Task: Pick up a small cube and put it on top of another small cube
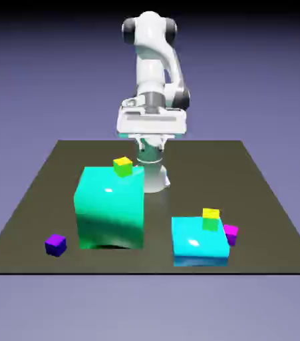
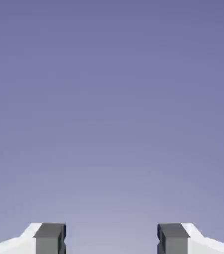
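Magenta-pink cube seemingly far from gripper

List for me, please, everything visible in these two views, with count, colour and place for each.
magenta-pink cube: one, magenta-pink, on the table, at the back right corner of the cyan block as the exterior view shows it.
violet-purple cube: one, dark violet-purple, on the table near its front edge, at the exterior view's left.
teal block: one, large, teal, left of the middle.
cyan block: one, lower, cyan, right of the middle.
yellow-and-green cubes: two, one on the teal block, one on the cyan block.
table: one, dark olive.
arm: one, white, at the far edge.
gripper: one, grey tips apart, nothing between them, facing the plain backdrop.
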`<state>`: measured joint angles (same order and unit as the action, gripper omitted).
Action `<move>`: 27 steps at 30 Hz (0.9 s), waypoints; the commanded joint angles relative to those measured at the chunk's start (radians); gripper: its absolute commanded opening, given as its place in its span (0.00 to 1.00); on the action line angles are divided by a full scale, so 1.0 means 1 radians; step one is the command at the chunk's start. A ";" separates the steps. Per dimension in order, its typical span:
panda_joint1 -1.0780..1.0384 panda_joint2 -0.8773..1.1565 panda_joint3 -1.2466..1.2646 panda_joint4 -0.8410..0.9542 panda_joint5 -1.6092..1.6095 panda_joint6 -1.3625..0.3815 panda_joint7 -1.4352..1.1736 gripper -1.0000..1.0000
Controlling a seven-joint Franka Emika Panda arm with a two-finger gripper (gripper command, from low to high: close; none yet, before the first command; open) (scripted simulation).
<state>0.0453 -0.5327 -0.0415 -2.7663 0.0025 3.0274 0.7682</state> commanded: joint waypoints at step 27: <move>0.025 0.977 0.605 0.655 -0.530 -0.937 -0.013 0.50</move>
<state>0.0702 0.4443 0.5633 -2.1113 -0.5276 2.0903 0.7553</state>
